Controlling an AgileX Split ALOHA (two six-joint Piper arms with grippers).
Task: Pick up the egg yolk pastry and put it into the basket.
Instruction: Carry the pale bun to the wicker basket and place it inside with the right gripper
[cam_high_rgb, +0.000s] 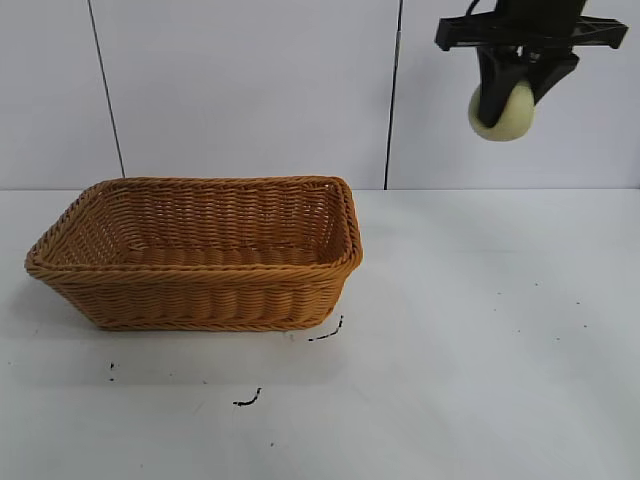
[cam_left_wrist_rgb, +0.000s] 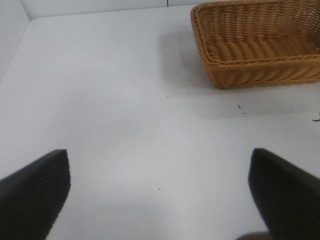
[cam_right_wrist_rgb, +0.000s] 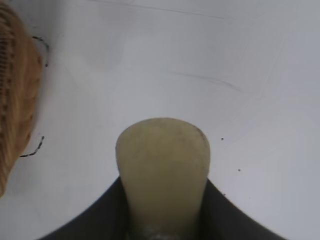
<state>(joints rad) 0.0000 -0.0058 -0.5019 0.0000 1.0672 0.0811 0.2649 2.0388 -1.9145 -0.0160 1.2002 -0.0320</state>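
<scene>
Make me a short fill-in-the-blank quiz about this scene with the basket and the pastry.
1. The right hand grips the egg yolk ____.
2. The pastry hangs in the air, not yet over the ____.
3. The basket holds ____.
4. The left hand stands ____ above the table.

Missing words: pastry; basket; nothing; open

Basket (cam_high_rgb: 200, 255) sits on table (cam_high_rgb: 500, 330), left of centre. Egg yolk pastry (cam_high_rgb: 503, 112) held in right tool (cam_high_rgb: 512, 100), high above table, well right of basket.
</scene>
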